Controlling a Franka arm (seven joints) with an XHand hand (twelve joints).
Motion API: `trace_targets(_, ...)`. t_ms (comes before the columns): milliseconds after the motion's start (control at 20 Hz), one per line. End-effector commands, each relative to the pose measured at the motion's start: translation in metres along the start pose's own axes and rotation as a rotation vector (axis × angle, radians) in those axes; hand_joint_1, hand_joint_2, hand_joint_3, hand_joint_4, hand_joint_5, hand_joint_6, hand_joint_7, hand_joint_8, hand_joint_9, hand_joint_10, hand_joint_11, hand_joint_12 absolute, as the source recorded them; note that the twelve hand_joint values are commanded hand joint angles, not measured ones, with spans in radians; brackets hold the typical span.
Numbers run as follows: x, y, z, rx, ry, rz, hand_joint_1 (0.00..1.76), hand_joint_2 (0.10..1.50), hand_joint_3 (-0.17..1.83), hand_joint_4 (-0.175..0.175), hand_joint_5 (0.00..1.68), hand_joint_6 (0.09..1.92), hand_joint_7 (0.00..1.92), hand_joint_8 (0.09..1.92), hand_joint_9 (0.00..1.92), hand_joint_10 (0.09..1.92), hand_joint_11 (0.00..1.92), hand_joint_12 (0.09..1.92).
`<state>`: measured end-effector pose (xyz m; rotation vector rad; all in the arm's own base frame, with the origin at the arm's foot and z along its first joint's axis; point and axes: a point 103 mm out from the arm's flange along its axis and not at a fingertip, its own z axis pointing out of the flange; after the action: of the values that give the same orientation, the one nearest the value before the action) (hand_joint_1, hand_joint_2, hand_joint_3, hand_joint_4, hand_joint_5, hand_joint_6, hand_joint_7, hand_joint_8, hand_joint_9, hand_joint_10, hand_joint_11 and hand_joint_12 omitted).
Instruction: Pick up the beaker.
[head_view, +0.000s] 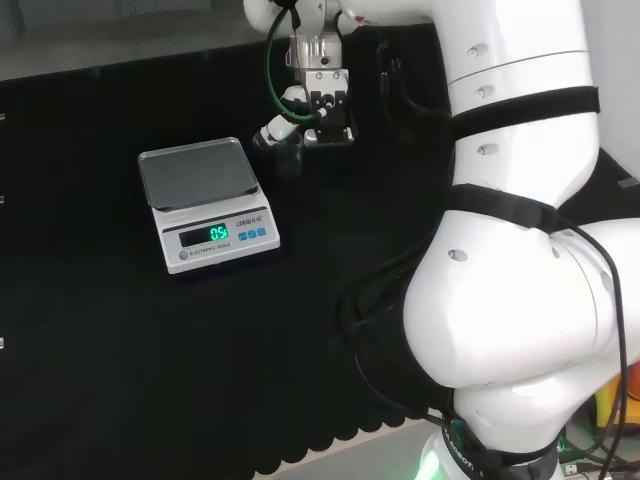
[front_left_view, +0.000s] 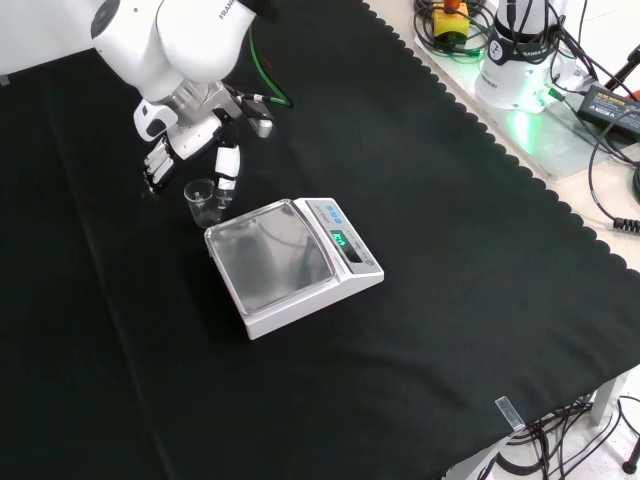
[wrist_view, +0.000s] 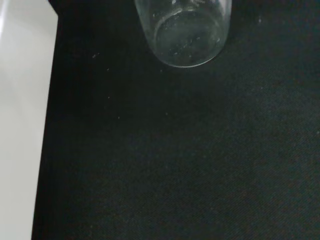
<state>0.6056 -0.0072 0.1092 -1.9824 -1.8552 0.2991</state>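
So the little clear beaker (front_left_view: 201, 203) is sitting upright on the black cloth (front_left_view: 450, 250) just off the scale's (front_left_view: 290, 262) 10 o'clock corner in the front view, and the hand (front_left_view: 190, 150) hangs right at it, fingers down either side, not curled round it, so basically released.

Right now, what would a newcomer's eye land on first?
The big white arm at the head view's right, then the white scale with its lit green display at mid-cloth. In the front view the hand hangs at a small clear beaker standing on the black cloth just beyond the scale.
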Motion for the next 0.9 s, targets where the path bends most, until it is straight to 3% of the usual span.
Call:
trace_targets(50, 0.0024, 0.0055, 0.006, 0.017, -0.004, 0.004, 0.53, 0.89, 0.34, -0.125, 0.23, 0.09, 0.0, 0.64, 0.0, 0.79, 0.24, 1.39)
trace_targets(500, 0.0065, 0.0077, 0.0124, 0.046, -0.036, 0.017, 0.57, 0.88, 0.35, -0.125, 0.25, 0.09, 0.0, 0.72, 0.02, 0.87, 0.27, 1.39)
trace_targets(900, 0.0117, 0.0001, 0.0108, 0.046, -0.086, 0.047, 0.64, 0.85, 0.38, -0.131, 0.36, 0.09, 0.11, 0.77, 0.17, 0.88, 0.37, 1.35)
